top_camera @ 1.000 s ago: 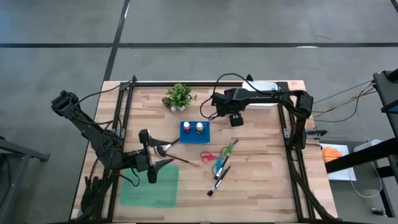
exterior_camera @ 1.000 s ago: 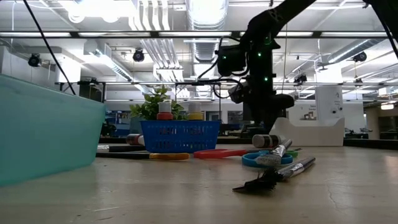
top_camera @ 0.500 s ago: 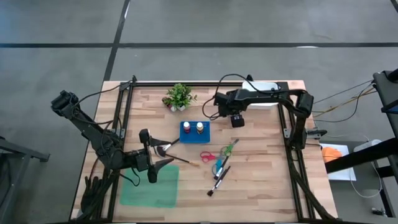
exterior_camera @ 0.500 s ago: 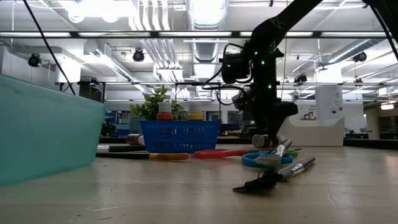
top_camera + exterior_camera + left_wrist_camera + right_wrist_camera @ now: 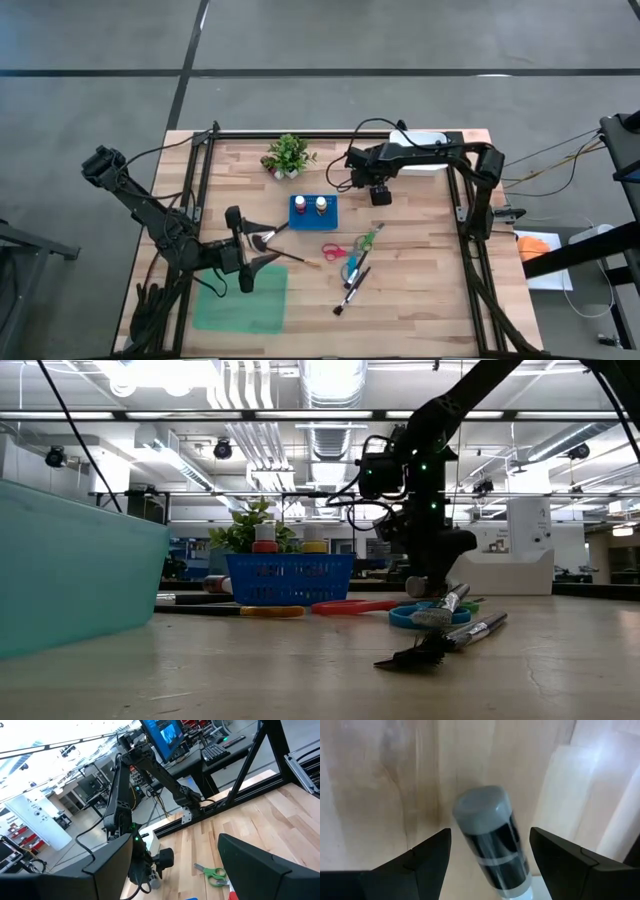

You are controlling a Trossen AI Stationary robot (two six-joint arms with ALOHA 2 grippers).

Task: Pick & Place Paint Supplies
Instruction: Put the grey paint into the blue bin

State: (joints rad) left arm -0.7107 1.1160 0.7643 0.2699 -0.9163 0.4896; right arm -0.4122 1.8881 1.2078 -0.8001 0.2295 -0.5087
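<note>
A dark paint bottle [image 5: 492, 847] with a grey cap [image 5: 481, 806] lies on its side on the wooden table; it also shows in the low view as the bottle [image 5: 424, 588]. My right gripper [image 5: 490, 832] [image 5: 378, 193] points down over it, open, one finger on either side and apart from it. My left gripper [image 5: 268, 250] [image 5: 175, 840] waits open and level over the table's near left, holding nothing. A blue basket [image 5: 313, 210] holds a red bottle [image 5: 300, 207] and a yellow bottle [image 5: 321, 205], both upright.
Red scissors [image 5: 335, 250], green scissors [image 5: 368, 240], blue scissors [image 5: 352, 268] and dark brushes [image 5: 350, 290] lie right of centre. Another brush [image 5: 300, 258] lies by my left gripper. A teal bin [image 5: 240, 298] stands near left, a potted plant [image 5: 288, 155] at the back.
My right gripper has sunk toward the table, down around the lying bottle, tipping a little as it went. Its fingers have stayed open. Nothing on the table has moved.
</note>
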